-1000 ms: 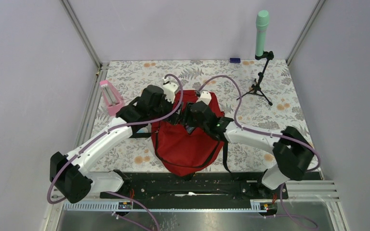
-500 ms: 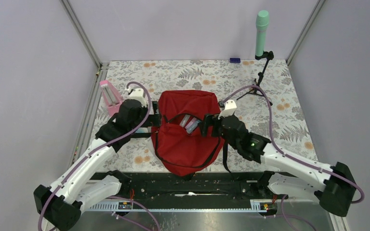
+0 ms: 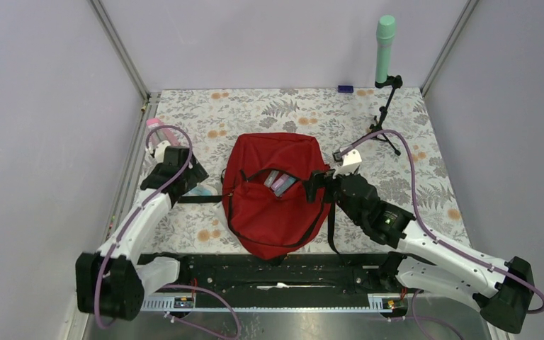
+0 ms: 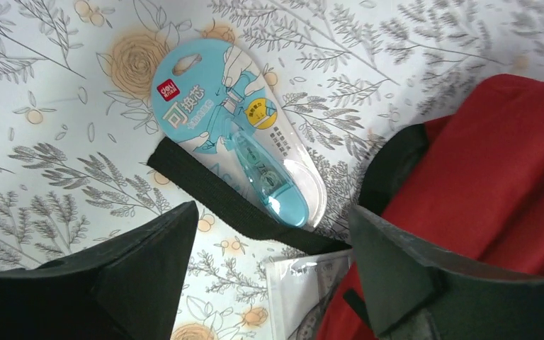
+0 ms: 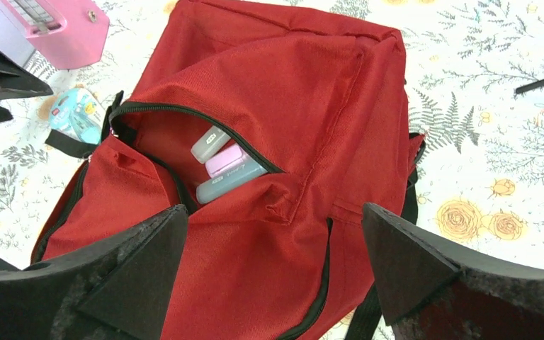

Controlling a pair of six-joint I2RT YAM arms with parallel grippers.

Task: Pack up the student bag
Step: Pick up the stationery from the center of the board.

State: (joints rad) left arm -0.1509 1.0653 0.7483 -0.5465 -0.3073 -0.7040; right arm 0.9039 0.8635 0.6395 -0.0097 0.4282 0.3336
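The red student bag (image 3: 276, 202) lies mid-table with its top zipper open (image 5: 184, 117). Inside the opening I see grey, pink and blue-grey cases (image 5: 223, 166). My left gripper (image 3: 195, 183) is open and empty, hovering at the bag's left side. A blue carded correction-tape pack (image 4: 234, 127) lies on the cloth just ahead of its jaws, which stand wide in the left wrist view around (image 4: 273, 212). A black strap (image 4: 212, 195) crosses the pack's lower end. My right gripper (image 3: 317, 184) is open and empty over the bag's right side, its jaws apart above red fabric (image 5: 273, 209).
A pink case (image 5: 57, 28) stands left of the bag, mostly behind my left arm in the top view. A clear packet (image 4: 312, 287) pokes out by the bag's edge. A small tripod (image 3: 382, 127) with a green cylinder (image 3: 384, 46) stands back right.
Both arms have pulled back from the bag's opening and both grippers have opened. The left went left toward the blue pack. The right drew back to the right.
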